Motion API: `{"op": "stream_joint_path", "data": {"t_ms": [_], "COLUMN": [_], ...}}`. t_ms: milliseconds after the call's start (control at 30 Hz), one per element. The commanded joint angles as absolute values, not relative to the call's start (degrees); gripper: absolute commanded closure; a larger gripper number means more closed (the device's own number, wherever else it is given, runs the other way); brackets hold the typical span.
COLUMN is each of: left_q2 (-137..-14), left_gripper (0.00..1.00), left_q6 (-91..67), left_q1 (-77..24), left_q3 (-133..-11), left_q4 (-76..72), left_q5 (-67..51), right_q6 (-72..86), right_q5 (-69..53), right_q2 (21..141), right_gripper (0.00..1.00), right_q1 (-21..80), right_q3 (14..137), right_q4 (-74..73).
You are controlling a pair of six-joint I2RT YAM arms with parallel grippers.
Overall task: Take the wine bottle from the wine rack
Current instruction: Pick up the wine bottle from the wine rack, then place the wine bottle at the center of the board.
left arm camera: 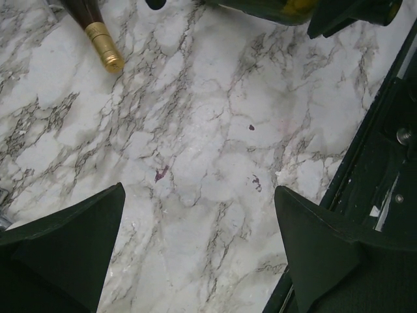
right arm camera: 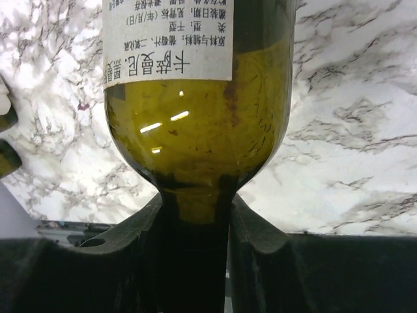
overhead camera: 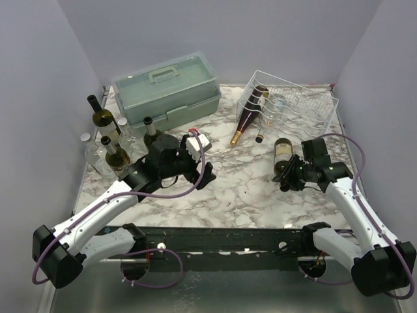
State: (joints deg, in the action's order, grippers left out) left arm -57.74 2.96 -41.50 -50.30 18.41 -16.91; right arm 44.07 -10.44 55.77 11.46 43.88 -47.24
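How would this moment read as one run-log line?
right end effector: shut on neck of green bottle | bottle: off wine rack | left end effector: open, empty

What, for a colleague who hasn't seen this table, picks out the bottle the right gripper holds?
Find the white wire rack at the far right of the table. In front of it, off the rack, is an olive-green bottle with a white label, its neck clamped in the right gripper. The neighbouring bottle on the rack is dark with a gold-foil neck.
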Motion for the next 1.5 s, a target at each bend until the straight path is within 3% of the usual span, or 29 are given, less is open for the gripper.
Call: {"op": "stream_joint_path", "data": {"t_ms": [0,433,833,1467], "left_q2": [-54.0,-45.1,-45.8,-44.1], "left_gripper": [0.01,0.01,0.01,0.01], "left_q6": [6.7,18.6,22.4,25.5], "left_q1": [-42.1,-46.6,-50.6,-51.3], "left_q3": [-46.3,-33.1,-30.9,-31.0], "left_q4": [13.1,-1.8,-6.4,-7.2], "left_q5": [-25.2,-36.2,-31.6,-27.4], "right_q6": [43.4,40.1,34.0,3.4], "right_q5": [-15.1,-25.3,-34.4,-38.9], "right_q2": [53.9,52.0,51.1,65.5], "right_gripper": [1.0,1.0,1.0,1.0], "right_q1": [11.7,11.7,11.7,11.7], "right_q3": [48.4,52.3,52.4,72.4], "right_q4": [-46.8,-54.0,-54.3,-61.0]}}
